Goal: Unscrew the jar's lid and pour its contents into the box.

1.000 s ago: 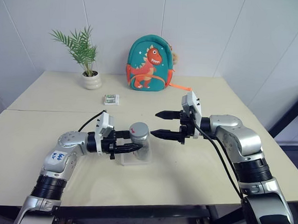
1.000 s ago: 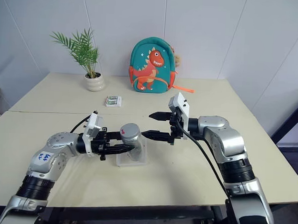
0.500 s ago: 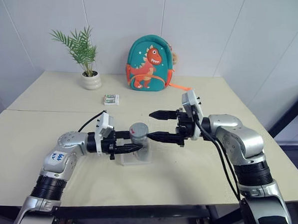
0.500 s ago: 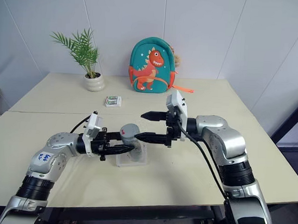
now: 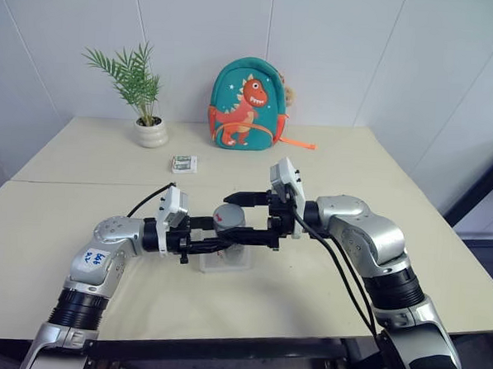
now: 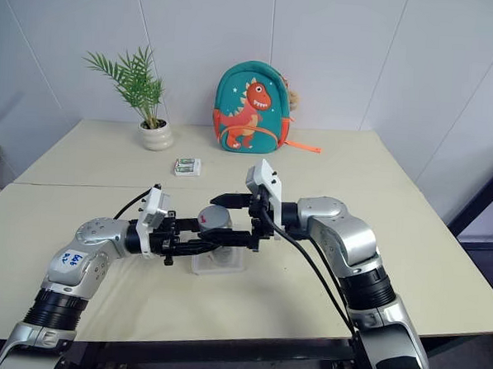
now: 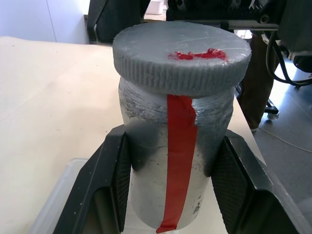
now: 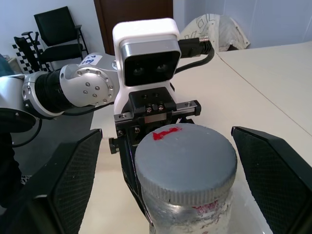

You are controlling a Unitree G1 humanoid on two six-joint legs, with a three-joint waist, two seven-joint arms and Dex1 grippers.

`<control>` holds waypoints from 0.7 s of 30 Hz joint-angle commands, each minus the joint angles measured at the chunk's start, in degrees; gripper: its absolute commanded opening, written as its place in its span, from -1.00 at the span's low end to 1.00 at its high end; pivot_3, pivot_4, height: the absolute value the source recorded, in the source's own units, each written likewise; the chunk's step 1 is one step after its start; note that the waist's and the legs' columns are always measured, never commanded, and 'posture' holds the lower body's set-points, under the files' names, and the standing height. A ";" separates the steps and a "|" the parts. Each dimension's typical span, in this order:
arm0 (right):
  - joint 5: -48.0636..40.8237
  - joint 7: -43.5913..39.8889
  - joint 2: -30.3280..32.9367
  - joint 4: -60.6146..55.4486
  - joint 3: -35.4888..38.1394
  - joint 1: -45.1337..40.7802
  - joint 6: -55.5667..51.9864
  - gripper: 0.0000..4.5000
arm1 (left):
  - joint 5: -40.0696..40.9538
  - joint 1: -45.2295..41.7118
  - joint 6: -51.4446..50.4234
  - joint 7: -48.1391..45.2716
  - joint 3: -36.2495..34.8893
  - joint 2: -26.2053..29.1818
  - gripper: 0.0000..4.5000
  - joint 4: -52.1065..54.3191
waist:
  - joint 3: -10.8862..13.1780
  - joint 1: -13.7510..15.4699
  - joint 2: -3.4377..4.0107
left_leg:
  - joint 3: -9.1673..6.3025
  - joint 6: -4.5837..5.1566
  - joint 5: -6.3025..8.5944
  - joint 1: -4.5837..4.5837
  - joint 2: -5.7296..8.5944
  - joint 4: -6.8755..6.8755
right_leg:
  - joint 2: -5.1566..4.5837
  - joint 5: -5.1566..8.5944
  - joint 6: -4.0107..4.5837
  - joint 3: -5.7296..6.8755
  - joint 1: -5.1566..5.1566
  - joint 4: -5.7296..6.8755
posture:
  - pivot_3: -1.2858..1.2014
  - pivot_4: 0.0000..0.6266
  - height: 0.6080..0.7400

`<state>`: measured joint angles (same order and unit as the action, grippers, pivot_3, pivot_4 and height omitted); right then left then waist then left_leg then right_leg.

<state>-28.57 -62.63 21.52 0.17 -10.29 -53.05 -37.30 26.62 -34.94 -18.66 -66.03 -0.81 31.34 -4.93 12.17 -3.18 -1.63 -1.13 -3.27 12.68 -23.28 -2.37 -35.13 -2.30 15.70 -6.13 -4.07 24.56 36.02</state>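
While the left gripper clamps the jar upright over the clear box, most of that box is hidden behind it. The right gripper gapes wide either side of the lid, apparently not touching. No readable writing, just red tape. Can't see the contents.

Little can be read here. A white sticker on the left forearm carries blue handwritten marks, too small to make out. The small packet on the worktop has print that is too small to read. The backpack bears a dinosaur picture without words. The red marks on the lid form no letters.
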 commanded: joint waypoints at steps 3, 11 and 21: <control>0.32 0.54 -0.98 -0.07 0.72 -1.66 1.51 0.99 | 0.08 -0.26 0.92 -0.19 -0.17 0.34 -0.13 1.61 | 0.00 -0.01 0.00 | 0.00 0.00 0.00 0.00 0.00 0.00 | 0.00 0.00 0.00 0.00 0.00 0.00 | 0.03 -0.52 1.00; -0.04 0.56 -1.44 0.64 1.05 -1.72 1.71 0.81 | 0.31 0.15 0.66 -0.18 -0.46 0.75 -0.13 2.08 | 0.00 -0.02 0.00 | 0.00 0.00 0.00 0.00 0.00 0.00 | 0.00 0.00 0.00 0.00 0.00 0.00 | 0.03 -0.52 1.00; -0.65 0.30 -1.85 0.79 1.26 -1.70 1.62 0.29 | 0.69 0.46 0.25 0.18 -0.82 1.01 -0.13 2.75 | 0.00 -0.04 0.00 | 0.01 0.00 0.00 0.00 0.00 0.00 | 0.00 0.00 0.00 0.00 0.00 0.00 | 0.03 -0.52 1.00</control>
<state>-28.15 -62.01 20.09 2.29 -10.20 -53.36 -36.22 26.67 -34.68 -18.69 -65.97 -0.68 31.69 -4.51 12.17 -3.21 -1.62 -1.12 -3.27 12.68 -23.28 -2.37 -35.13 -2.30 15.70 -6.13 -4.08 24.56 36.02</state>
